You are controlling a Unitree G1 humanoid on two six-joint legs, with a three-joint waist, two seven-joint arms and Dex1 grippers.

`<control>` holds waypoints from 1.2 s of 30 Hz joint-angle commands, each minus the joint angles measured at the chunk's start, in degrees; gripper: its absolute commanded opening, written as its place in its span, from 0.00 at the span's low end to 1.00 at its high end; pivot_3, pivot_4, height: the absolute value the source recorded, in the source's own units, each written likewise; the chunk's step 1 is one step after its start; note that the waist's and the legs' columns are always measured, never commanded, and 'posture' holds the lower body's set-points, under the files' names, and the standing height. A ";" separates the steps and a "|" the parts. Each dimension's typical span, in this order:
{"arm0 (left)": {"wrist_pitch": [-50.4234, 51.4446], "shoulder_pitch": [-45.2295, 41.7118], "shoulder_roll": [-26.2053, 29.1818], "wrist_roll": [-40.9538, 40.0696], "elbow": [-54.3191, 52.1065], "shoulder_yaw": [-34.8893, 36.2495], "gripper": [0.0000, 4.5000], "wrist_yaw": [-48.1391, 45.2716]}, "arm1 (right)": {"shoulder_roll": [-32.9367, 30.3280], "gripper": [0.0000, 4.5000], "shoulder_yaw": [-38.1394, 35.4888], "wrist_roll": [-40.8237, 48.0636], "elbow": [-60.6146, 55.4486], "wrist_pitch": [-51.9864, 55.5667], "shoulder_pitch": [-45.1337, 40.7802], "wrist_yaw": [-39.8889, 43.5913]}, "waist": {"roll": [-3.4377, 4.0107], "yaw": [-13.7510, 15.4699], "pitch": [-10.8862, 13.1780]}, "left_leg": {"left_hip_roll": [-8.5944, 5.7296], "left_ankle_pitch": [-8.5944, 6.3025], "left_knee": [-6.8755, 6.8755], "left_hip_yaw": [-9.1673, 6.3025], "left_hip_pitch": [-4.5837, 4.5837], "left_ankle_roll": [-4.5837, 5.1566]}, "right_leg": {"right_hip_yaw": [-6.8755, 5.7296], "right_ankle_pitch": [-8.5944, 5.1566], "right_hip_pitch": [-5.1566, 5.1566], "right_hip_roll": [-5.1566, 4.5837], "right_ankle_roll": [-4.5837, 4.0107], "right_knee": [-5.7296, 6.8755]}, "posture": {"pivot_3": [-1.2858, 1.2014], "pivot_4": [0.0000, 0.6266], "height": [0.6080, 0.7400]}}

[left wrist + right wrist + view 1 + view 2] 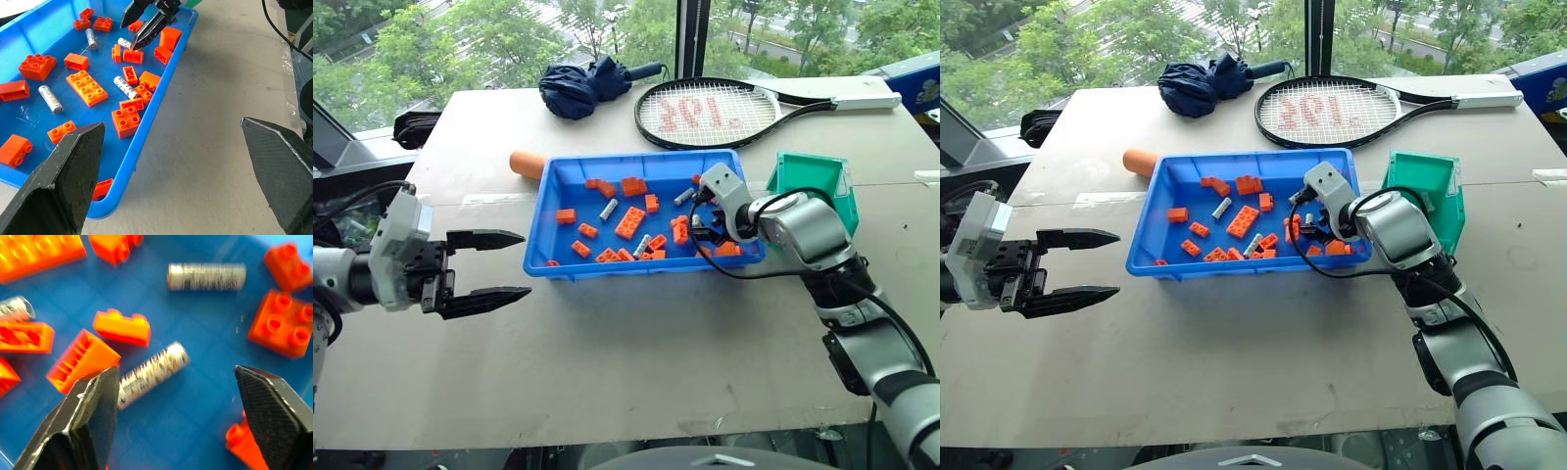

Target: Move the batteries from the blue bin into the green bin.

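Far left we've got the left gripper (514, 264) parked over bare table (636, 362), right beside the blue bin (570, 268), fingers spread wide with nothing between them.

Next over is the blue bin itself, full of orange bricks (629, 222) with a few batteries (608, 209) mixed in. We can pick out one battery near the middle, another (642, 246) by the front wall among the bricks, and one (684, 196) toward the back right. An orange cylinder (527, 164) lies on the table just outside the bin's back-left corner.

At the bin's right end the right gripper (142, 30) is dipped inside, tips down among the bricks. From its wrist camera the fingers are apart, one on each side of a battery (152, 372) lying flat on the bin floor; one finger (90, 406) overlaps the battery's near end, but we can't tell if it's touching. Nothing's clamped.

Just right of the blue bin, behind that arm, sits the green bin (815, 181); what we can see of its inside has no batteries.

Behind it all: a folded umbrella (582, 86) and a racket (720, 112).
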 commanded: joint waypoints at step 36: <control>3.38 -18.81 -1.41 -6.04 0.12 -3.85 1.00 6.83 | -21.70 0.02 -24.97 8.93 -20.42 11.75 3.25 -0.17 | -0.07 0.41 -0.04 | -0.01 0.01 0.05 0.07 -0.26 0.00 | 0.03 0.00 -0.29 -0.05 0.00 0.11 | 0.52 0.24 1.00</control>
